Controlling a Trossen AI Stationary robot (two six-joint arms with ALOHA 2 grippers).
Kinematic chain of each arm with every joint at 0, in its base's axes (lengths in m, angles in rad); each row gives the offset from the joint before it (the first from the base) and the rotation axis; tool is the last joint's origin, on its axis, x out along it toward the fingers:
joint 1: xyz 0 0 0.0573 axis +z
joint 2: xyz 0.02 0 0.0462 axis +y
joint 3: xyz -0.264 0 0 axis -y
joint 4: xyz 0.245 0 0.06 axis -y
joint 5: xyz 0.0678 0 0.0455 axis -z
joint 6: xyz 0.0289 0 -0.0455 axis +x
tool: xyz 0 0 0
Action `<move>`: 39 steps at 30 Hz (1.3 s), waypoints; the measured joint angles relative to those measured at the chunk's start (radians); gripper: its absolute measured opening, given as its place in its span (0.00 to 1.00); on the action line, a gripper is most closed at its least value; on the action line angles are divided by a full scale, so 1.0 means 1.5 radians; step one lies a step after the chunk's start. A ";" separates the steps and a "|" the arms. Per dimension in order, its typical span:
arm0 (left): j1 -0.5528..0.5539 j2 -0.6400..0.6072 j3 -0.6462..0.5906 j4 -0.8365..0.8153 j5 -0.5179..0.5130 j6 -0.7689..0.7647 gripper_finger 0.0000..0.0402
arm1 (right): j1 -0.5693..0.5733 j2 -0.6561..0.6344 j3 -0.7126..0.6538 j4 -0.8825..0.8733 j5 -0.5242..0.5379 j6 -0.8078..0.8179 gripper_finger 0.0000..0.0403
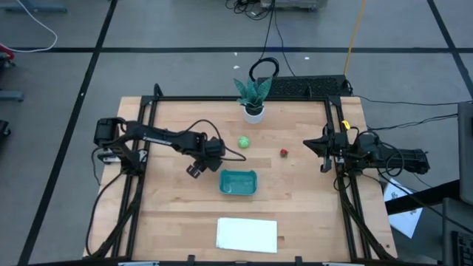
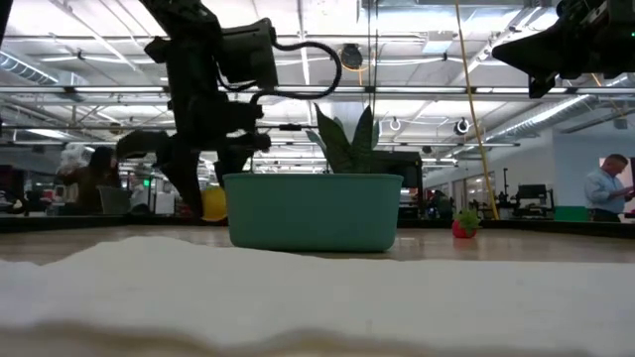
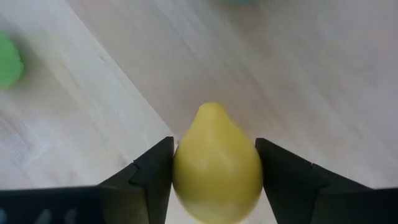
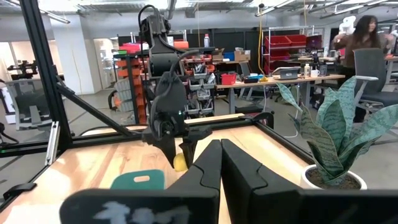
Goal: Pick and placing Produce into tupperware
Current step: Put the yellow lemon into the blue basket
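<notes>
A yellow lemon-shaped piece sits between the fingers of my left gripper, just left of the teal tupperware; the low view shows this lemon beside the tub. From above, the gripper hides it. The round green piece and the small red piece rest on the wooden table, far of the tub. My right gripper waits shut and raised at the table's right edge. My left gripper pinches the lemon's two broad sides between its two fingers, coming from above and pointing steeply down. The lemon's pointed tip sticks out beyond the fingertips. In the low view the lemon seems just clear of the tabletop.
A potted leafy plant stands at the far edge's middle. A flat white sheet lies near the front edge. Black frame rails run along the table's left and right sides. People show in the room behind.
</notes>
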 joint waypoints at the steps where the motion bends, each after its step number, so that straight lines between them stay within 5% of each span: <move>1: 0.001 -0.006 0.000 0.000 0.010 -0.006 0.53 | 0.000 0.000 0.000 0.000 0.000 0.000 0.00; 12: 0.043 -0.079 0.000 -0.030 0.121 -0.088 0.47 | 0.000 0.000 0.000 0.000 0.000 0.001 0.00; 25: 0.118 -0.138 0.000 -0.025 0.348 -0.163 0.47 | 0.000 0.000 0.000 0.000 0.000 0.001 0.00; 33: 0.150 -0.171 0.000 -0.015 0.398 -0.152 0.53 | 0.000 0.000 0.000 0.000 0.000 0.001 0.00; 39: 0.162 -0.234 0.001 0.041 0.452 -0.177 0.48 | 0.000 0.000 0.000 -0.002 0.000 0.000 0.00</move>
